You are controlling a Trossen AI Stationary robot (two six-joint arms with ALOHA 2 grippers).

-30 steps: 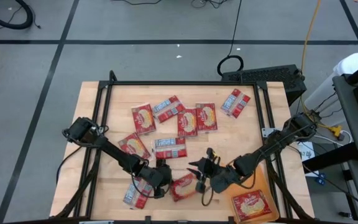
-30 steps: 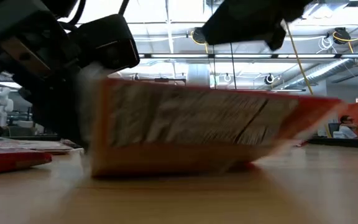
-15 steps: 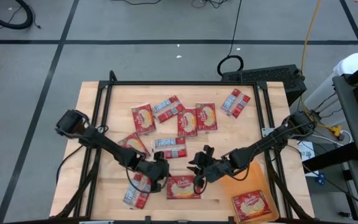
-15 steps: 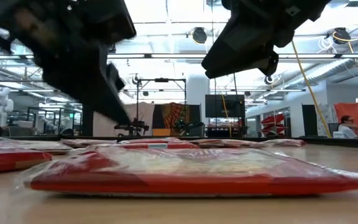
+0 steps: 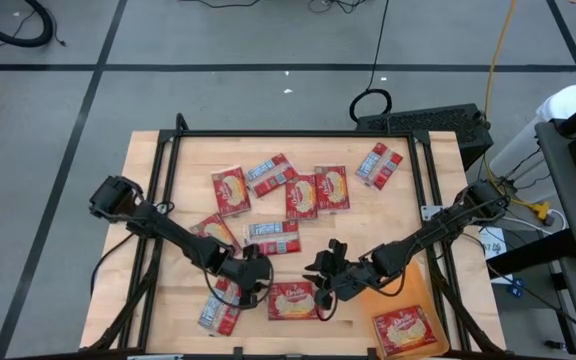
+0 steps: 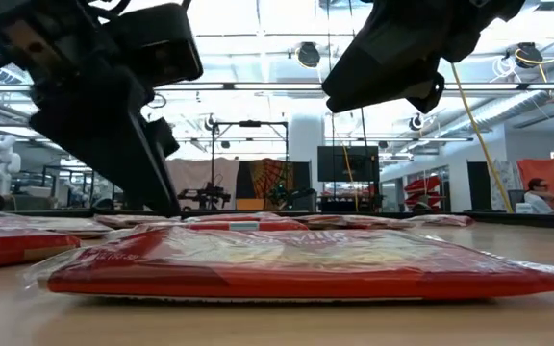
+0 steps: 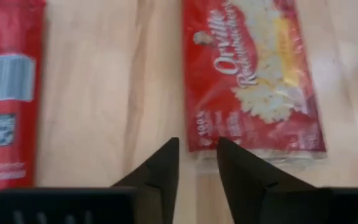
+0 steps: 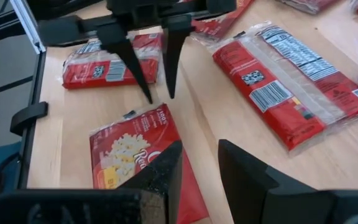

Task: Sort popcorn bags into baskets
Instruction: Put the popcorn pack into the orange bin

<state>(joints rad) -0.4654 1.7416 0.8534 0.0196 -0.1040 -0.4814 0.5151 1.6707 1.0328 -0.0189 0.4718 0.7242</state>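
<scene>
High view shows us a popcorn bag (image 5: 292,300) lying flat on the counter (image 5: 418,200) near its front edge, picture side up, long axis running left to right. Our left gripper (image 5: 252,286) sits just off the bag's left end and our right gripper (image 5: 326,291) just off its right end. We see the orange basket (image 5: 405,318) at the front right with one bag (image 5: 405,330) in it, and other bags scattered farther back.

Left wrist view adds that our left gripper's fingers (image 7: 164,172) stand slightly parted above the bag's short edge, released. Right wrist view shows our right gripper's fingers (image 8: 163,168) parted over the opposite end, holding nothing. Low view alone shows the bag (image 6: 306,264) resting level, both grippers clear above it.
</scene>
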